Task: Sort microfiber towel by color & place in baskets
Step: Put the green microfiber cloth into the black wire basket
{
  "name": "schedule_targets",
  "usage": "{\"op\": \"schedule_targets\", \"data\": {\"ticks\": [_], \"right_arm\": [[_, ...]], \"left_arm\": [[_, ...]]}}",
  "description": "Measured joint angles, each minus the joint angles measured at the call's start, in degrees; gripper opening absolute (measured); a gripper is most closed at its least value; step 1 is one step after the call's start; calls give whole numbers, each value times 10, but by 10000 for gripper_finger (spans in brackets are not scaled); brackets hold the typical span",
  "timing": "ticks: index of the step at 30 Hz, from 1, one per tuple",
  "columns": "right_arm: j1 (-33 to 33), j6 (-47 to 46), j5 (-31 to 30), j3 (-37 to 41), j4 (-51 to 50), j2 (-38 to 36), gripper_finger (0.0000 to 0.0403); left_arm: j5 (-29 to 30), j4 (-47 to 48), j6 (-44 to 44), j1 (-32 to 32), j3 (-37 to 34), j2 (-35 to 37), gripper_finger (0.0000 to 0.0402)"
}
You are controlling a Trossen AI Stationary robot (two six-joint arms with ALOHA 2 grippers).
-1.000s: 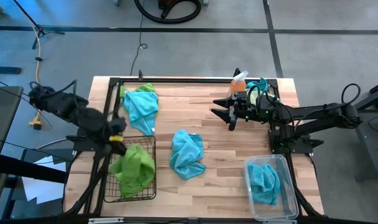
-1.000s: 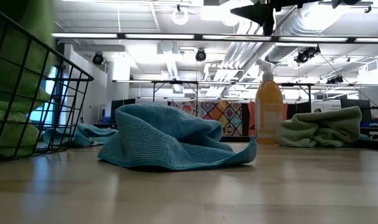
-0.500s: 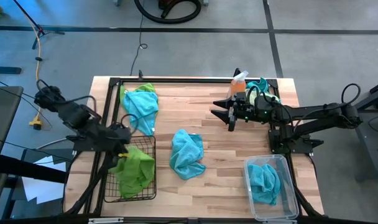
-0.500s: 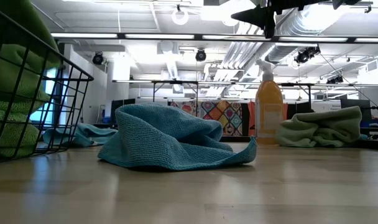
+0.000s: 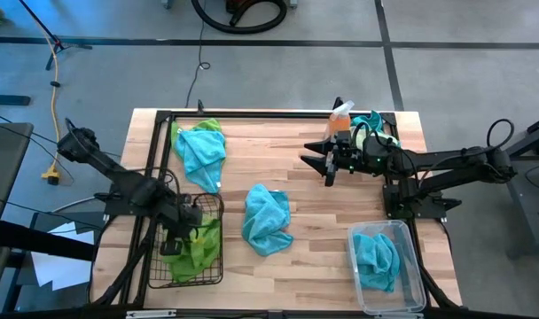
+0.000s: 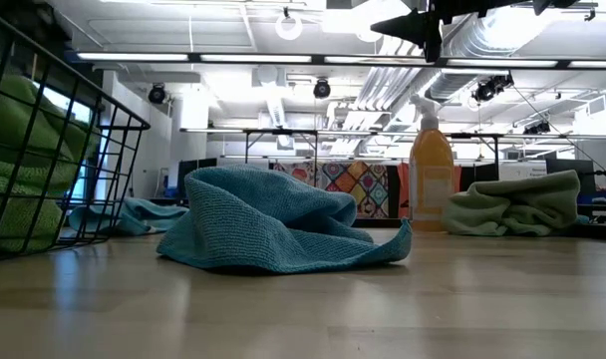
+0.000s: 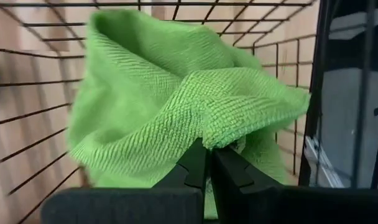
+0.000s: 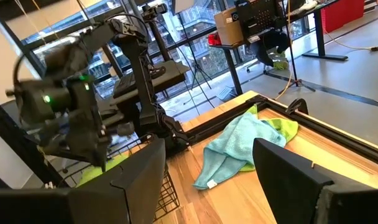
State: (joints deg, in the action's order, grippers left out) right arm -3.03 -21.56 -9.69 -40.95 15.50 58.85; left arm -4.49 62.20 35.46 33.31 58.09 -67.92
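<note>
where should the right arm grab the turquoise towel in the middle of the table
Judging from its pose, the turquoise towel is best pinched from straight above at its raised, bunched hump, with fingers across the fold. Its edges lie flat on the table, offering little to grip.

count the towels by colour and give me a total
turquoise: 4, the back-left towel, centre towel, clear-bin towel, towel by the spray bottle
lime green: 2, the wire-basket towel, towel under the back-left one
pale green: 1, the bunched towel by the spray bottle
total: at least 7
</note>
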Motion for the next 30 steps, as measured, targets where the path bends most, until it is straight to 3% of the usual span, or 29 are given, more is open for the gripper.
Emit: {"op": "schedule_targets", "data": {"ticks": [4,12,18,25,30], "right_arm": [[0,0,0,0,-1,0,240],[0,4,-3,0,-10,0,240],[0,9,-6,0,-16,0,240],[0,10,-6,0,-16,0,240],[0,10,-8,0,-27,0,240]], "left_arm": [[-1,-82,32,5,-64,-9,0],[-1,-147,54,5,-155,-45,0],[-7,-268,75,5,-223,-63,0],[-10,-289,94,5,-235,-72,2],[-9,-296,84,5,-235,-63,31]]}}
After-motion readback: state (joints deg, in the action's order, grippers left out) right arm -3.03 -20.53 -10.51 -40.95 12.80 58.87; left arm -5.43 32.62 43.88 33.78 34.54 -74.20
